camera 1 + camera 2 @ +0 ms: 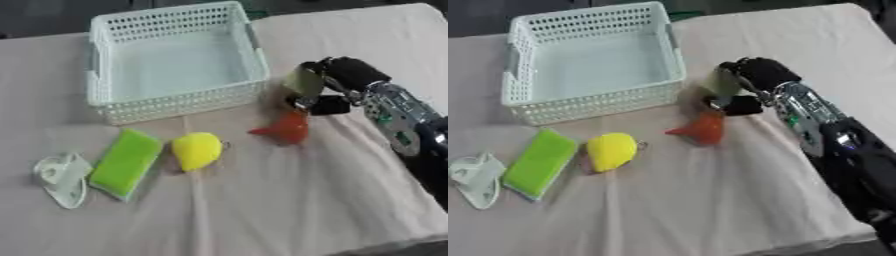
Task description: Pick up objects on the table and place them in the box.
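A white perforated box (175,102) stands at the back left, with nothing inside. In front of it lie a green sponge (127,161), a yellow lemon-shaped object (198,150) and a clear whitish object (61,179). My right hand (331,102) comes in from the right, with its fingers just behind a red-orange pointed object (285,129). That object's lower end is at the cloth. A pale yellow-green object (303,80) shows between the fingers, near the box's right corner. My left hand is out of sight.
A pinkish cloth (289,200) covers the table, wrinkled in the middle. My right forearm (833,145) crosses the right side. The table's edge runs along the bottom right.
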`<action>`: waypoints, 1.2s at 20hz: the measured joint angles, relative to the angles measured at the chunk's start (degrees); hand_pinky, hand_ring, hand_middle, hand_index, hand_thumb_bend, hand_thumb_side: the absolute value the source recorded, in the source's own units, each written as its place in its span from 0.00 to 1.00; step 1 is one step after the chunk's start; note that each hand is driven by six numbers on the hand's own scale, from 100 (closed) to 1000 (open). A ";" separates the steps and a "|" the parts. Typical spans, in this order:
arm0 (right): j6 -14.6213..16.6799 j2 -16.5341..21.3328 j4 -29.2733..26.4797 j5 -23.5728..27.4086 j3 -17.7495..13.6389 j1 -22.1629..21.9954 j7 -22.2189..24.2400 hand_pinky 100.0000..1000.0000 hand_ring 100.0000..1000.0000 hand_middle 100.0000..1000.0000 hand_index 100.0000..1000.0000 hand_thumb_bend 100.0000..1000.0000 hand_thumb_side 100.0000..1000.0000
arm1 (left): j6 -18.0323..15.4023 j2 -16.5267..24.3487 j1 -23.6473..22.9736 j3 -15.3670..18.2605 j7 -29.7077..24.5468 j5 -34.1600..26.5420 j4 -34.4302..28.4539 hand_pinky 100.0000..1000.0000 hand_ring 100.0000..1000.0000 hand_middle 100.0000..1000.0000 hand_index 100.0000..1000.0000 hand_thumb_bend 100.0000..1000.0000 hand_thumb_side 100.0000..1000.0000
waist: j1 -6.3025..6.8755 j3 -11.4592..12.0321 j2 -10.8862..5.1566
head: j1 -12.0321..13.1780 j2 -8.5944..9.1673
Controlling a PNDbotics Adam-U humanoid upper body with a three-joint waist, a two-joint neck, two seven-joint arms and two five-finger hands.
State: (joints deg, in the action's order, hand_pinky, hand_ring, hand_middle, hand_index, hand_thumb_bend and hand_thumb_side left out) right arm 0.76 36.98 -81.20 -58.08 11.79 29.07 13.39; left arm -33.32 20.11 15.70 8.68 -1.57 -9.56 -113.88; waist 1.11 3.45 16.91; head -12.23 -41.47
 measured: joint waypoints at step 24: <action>-2.35 1.65 -6.93 3.52 0.25 -0.75 0.23 0.56 0.43 0.31 0.61 0.14 0.87 | 0.32 0.00 0.01 0.01 0.32 0.04 0.00 0.97 0.93 0.86 0.81 0.00 0.89 | 0.32 -1.01 -0.12 | 0.04 0.19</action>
State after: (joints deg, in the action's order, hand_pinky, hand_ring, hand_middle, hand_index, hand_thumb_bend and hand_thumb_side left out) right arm -1.60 38.63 -88.14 -54.56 12.04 28.32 13.62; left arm -33.00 20.11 15.71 8.69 -1.24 -9.52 -113.88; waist 1.43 2.44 16.79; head -12.19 -41.27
